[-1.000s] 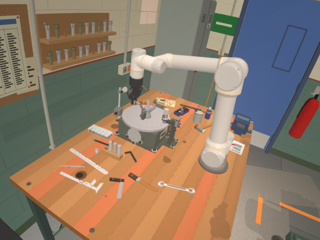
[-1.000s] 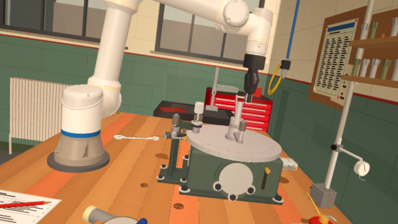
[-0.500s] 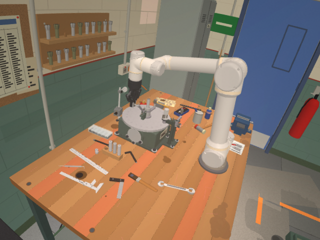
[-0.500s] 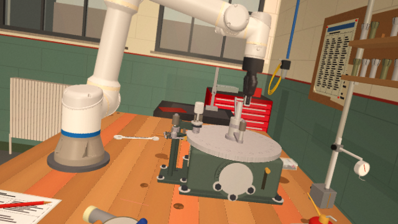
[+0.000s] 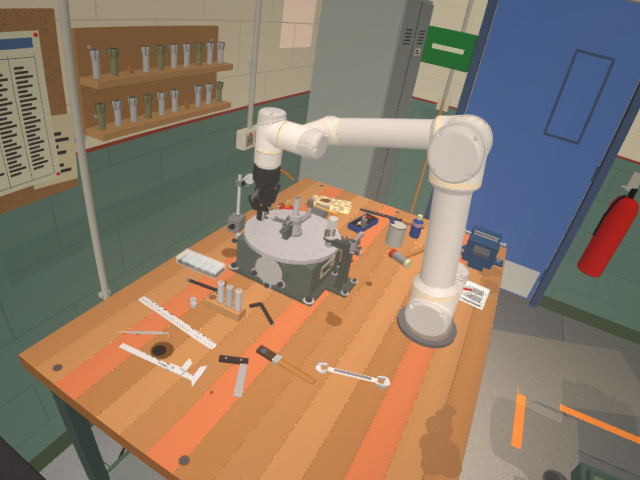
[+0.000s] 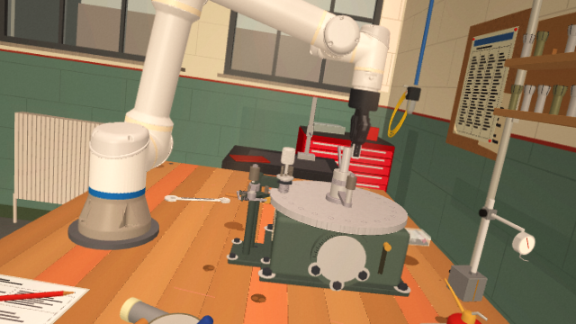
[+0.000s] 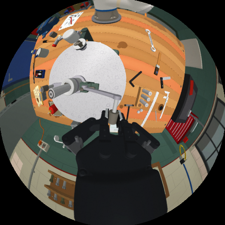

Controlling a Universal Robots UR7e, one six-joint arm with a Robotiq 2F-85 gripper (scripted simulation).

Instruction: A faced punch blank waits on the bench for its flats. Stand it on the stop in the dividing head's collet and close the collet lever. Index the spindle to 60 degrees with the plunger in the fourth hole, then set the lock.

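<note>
My gripper [image 7: 113, 121] points down at the far rim of the dividing head's round index plate [image 5: 292, 236], closed around the upright knob of the collet lever [image 7: 113, 115], whose grey arm runs back to the collet at the plate's centre. The punch blank [image 5: 296, 206] stands upright in the collet [image 6: 340, 189]. The plunger [image 6: 287, 167] stands at the plate's edge toward the robot base. The green dividing head body [image 6: 337, 252] carries a small yellow-tipped lock lever [image 6: 384, 256] on its front face.
Behind the work are a green wall, a dial indicator stand [image 5: 239, 204] and a red tool chest [image 6: 346, 155]. A block of spare blanks [image 5: 229, 297], rulers, a hex key [image 5: 262, 311], a brush and a spanner [image 5: 352, 373] lie on the bench.
</note>
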